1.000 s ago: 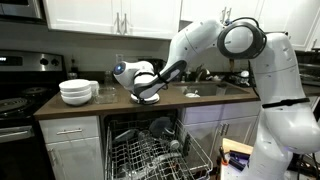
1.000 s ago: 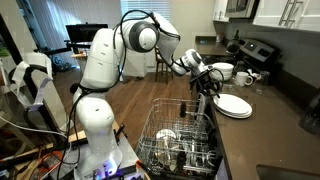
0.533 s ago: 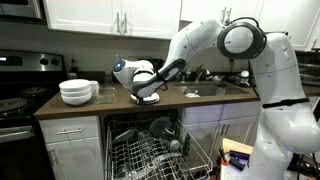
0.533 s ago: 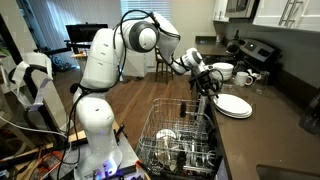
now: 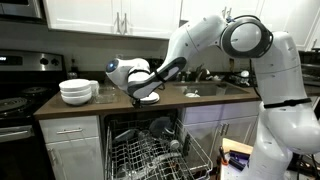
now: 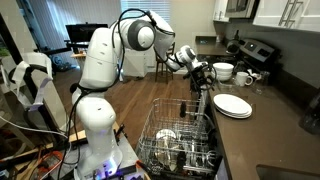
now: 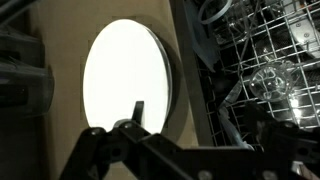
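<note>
A white plate point(image 7: 125, 85) lies flat on the brown counter point(image 7: 70, 160), and the wrist view looks down on it at a slant. My gripper point(image 7: 200, 130) hovers beside the plate's edge nearest the dishwasher. Its jaws are spread wide and open, with nothing between them. One dark fingertip point(image 7: 137, 110) shows against the plate. In both exterior views the gripper point(image 5: 140, 86) point(image 6: 205, 74) hangs beside the plate point(image 5: 148, 98) point(image 6: 233, 105), not touching it.
The open dishwasher's pulled-out rack point(image 5: 150, 150) point(image 6: 180, 140) point(image 7: 260, 60) holds glasses and dishes below the counter edge. A stack of white bowls point(image 5: 77, 92) point(image 6: 222, 71) stands further along the counter. Mugs point(image 6: 246, 77) and a stove point(image 5: 15, 100) lie beyond.
The gripper has opened and lifted slightly off the plate. The plate stays flat on the counter.
</note>
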You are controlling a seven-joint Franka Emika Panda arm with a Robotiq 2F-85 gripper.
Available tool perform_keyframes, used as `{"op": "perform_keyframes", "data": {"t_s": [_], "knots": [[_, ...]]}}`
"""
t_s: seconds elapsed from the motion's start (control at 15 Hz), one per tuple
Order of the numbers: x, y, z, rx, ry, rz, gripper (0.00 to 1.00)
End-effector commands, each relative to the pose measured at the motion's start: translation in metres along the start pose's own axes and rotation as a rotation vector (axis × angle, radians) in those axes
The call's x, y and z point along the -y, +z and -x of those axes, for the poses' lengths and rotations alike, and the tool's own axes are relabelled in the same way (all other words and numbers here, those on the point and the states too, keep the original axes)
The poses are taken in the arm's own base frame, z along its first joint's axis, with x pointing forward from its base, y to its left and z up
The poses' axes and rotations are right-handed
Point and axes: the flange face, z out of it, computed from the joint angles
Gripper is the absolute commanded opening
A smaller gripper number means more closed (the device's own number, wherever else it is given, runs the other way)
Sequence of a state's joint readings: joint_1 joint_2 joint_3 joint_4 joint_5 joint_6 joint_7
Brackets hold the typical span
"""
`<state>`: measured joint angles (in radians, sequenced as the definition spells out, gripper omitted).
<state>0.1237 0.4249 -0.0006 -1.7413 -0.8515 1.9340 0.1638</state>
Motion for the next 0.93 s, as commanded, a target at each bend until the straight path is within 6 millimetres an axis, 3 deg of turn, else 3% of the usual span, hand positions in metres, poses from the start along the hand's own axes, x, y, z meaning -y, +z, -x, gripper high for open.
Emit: {"op": "perform_keyframes", "data": {"t_s": [0.0,0.47,0.67,0.73,0.87], "knots": [[0.014,-0.040,0.013,-0.004,-0.019,0.028,1.00],[0.040,-0.102,0.031,-0.084,-0.069,-0.013,1.00],[0.047,-0.117,0.042,-0.104,-0.074,-0.032,1.00],[0.045,-0.109,0.026,-0.098,-0.069,-0.010,1.00],[0.047,-0.115,0.032,-0.105,-0.073,-0.012,1.00]]}}
